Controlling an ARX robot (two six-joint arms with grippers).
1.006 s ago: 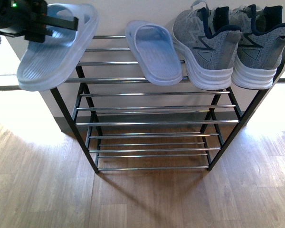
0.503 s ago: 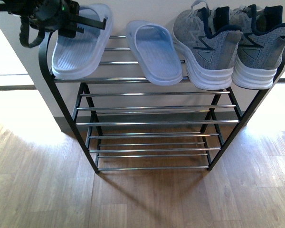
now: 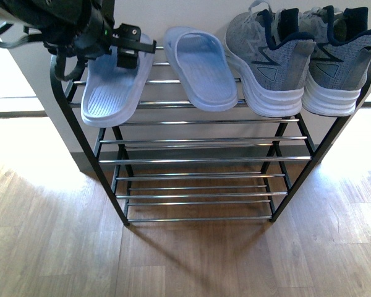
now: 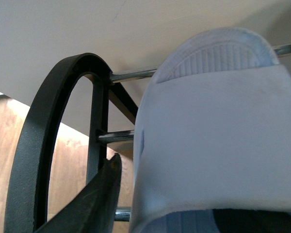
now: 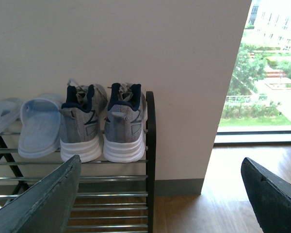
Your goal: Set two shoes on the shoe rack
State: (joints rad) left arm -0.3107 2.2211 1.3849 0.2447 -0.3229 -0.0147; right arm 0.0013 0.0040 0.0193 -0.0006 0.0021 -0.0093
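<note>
The left claw (image 3: 128, 46) is opening on the strap of the left slide (image 3: 111, 86), and it has carried that slide in over the top shelf of the shoe rack (image 3: 201, 159). A second ago the slide hung out past the rack's left edge; now most of it lies over the silver rods near the top shelf's left end, with its heel end poking a little past the front rod. It looks as if the sole is touching the rods, but the front view cannot make that sure.

The other slide (image 3: 201, 68) rests just beside it on the same shelf and has not moved. The grey sneakers (image 3: 300, 59) sit at the right end, side by side, also as before.

So the last shoe is nearly in its place (I think the claw only has to finish opening and pull back).

The right claw (image 5: 160, 194) is wide open and holds nothing. It hangs well away from the rack, out in front of it.

There is no writing or brand name to read on any shoe. The sneakers only show a zigzag pattern and a small triangle on the side.
</note>
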